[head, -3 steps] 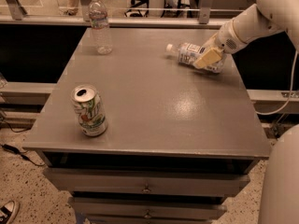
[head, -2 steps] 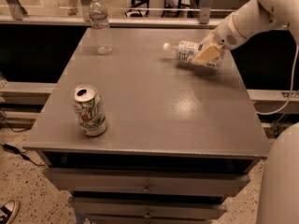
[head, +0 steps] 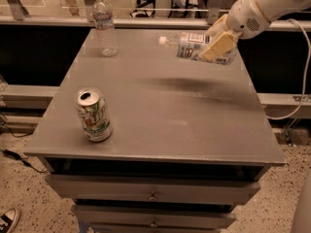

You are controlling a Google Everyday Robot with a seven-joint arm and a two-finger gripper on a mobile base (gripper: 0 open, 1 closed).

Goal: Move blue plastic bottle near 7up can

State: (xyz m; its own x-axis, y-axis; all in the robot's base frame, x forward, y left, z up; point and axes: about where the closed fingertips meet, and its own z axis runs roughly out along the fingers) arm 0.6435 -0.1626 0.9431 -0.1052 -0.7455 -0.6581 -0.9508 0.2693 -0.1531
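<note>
The blue plastic bottle (head: 189,44) is held on its side in the air above the far right part of the grey table (head: 160,110), white cap pointing left. My gripper (head: 214,43) is shut on its body, the cream fingers (head: 217,46) clamped across the pale blue-and-white label. The white arm reaches in from the upper right. The 7up can (head: 94,114) stands upright near the table's front left corner, far from the bottle.
A taller slim clear water bottle (head: 104,24) stands upright at the table's far left corner. Drawers (head: 152,196) sit under the tabletop. A railing runs behind the table. A shoe (head: 7,220) shows at the bottom left on the floor.
The gripper has lifted the blue plastic bottle off the tabletop; it now hangs in the air with a shadow beneath. The can and the water bottle have not moved.
</note>
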